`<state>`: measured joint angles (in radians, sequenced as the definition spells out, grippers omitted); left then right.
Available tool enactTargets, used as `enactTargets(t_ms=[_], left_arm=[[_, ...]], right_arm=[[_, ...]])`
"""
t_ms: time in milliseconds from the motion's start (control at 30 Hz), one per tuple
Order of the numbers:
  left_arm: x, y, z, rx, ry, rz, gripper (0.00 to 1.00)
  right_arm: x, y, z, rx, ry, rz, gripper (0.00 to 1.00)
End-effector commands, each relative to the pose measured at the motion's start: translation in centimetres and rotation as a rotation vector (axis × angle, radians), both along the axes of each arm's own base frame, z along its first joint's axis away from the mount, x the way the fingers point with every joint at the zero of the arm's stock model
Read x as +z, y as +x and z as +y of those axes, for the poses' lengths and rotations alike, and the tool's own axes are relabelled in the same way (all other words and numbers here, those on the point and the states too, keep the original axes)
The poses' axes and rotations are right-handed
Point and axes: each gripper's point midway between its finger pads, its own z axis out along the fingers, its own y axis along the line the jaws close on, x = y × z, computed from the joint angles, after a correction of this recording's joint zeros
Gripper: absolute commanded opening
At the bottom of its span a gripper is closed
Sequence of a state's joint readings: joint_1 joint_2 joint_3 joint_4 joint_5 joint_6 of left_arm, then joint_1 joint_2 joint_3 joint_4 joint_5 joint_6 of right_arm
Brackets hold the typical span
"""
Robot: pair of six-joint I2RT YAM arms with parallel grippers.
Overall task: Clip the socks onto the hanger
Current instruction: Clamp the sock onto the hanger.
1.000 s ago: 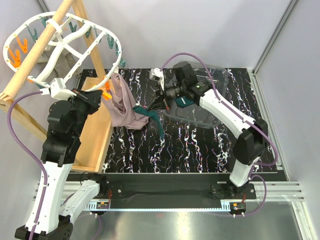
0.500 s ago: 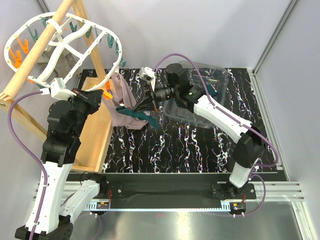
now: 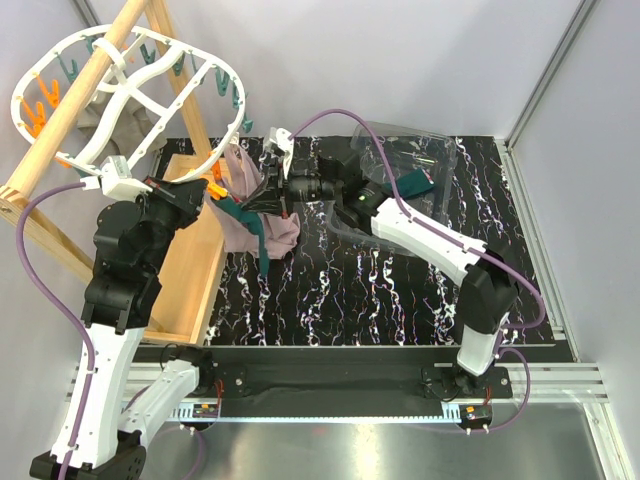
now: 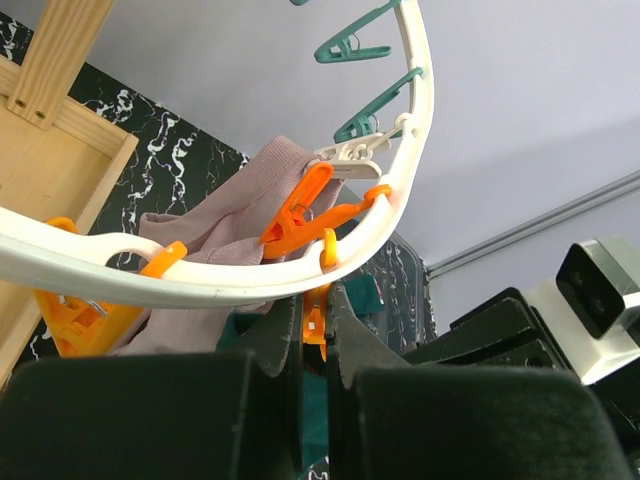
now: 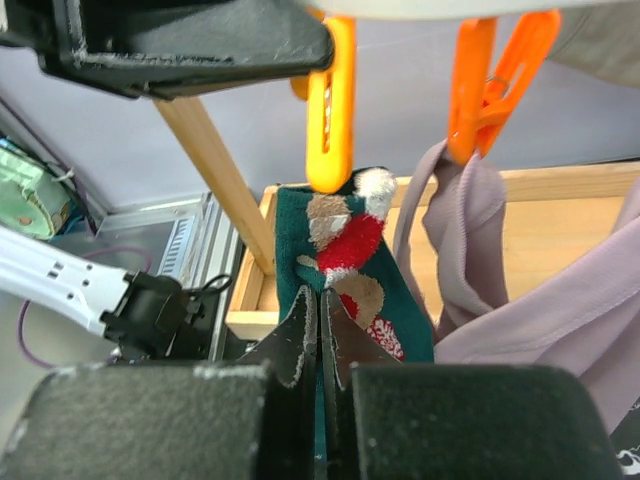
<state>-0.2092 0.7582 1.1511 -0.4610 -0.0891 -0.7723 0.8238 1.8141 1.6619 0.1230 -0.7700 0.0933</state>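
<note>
Your right fingers (image 5: 295, 335) are pinched shut on the sock (image 5: 296, 228), gripping it just below its red-and-white figure and holding it upright beneath the hanger (image 4: 200, 292). Your left fingers (image 4: 280, 340) sit directly under the hanger's rim and are squeezed almost together around the orange peg (image 5: 328, 110) that hangs there. The tip of that peg meets the sock's top edge, but you can't tell from here whether the fabric is already inside the peg or only touching it. This looks like the clipping step for the first sock. The next move probably calls for raising the edge a little further into the peg while the left fingers hold it sprung, then easing the left squeeze before the right lets go. A mauve cloth (image 5: 520, 300) is already pegged just beside this spot on the hanger, so keep the sock out of its folds. Below the hanger is a black, white-veined desk (image 3: 380, 290). The other sock (image 3: 412, 183) seems to lie in a clear tub (image 3: 400, 150) well to the hanger's right. A wooden frame (image 3: 70, 100) carries the hanger, and plain grey walls (image 3: 400, 60) stand behind.
</note>
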Motion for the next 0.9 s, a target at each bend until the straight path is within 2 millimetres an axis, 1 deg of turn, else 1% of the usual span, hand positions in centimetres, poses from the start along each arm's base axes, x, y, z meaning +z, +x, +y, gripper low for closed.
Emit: enactTargets(t_ms=[0,33,67,133,167,333,733,867], left_arm=[[-0.3,-0.8,-1.5,-0.083,-0.027,0.018,0.00],[-0.2,-0.8,-1.5,-0.083,-0.030,0.019,0.00],[-0.2,-0.9,-1.5,-0.085,-0.030,0.020,0.00],[-0.2,-0.8,-1.5,-0.083,-0.032,0.017,0.00],[-0.3,-0.9,-1.9,-0.105,-0.035,0.023,0.00],[-0.2,-0.9,-2.1,-0.113,-0.041,0.021,0.00],[-0.5,-0.6,-2.1,-0.113,-0.042,0.032,0.00],[-0.7,-0.6,-2.2,-0.115,-0.045,0.037,0.00]], right_arm=[[2.6,1.1,0.7,-0.048,0.083,-0.029,0.00],[2.8,1.1,0.8,-0.044,0.082,-0.023,0.00],[2.3,1.4,1.1,-0.044,0.074,-0.018,0.00],[2.2,1.4,1.3,-0.038,0.069,-0.011,0.00],[2.0,1.6,1.4,-0.036,0.064,-0.008,0.00],[1.9,1.5,1.6,-0.027,0.064,-0.007,0.00],[2.9,1.0,1.2,-0.015,0.089,-0.019,0.00],[3.6,0.8,0.9,-0.019,0.103,-0.023,0.00]])
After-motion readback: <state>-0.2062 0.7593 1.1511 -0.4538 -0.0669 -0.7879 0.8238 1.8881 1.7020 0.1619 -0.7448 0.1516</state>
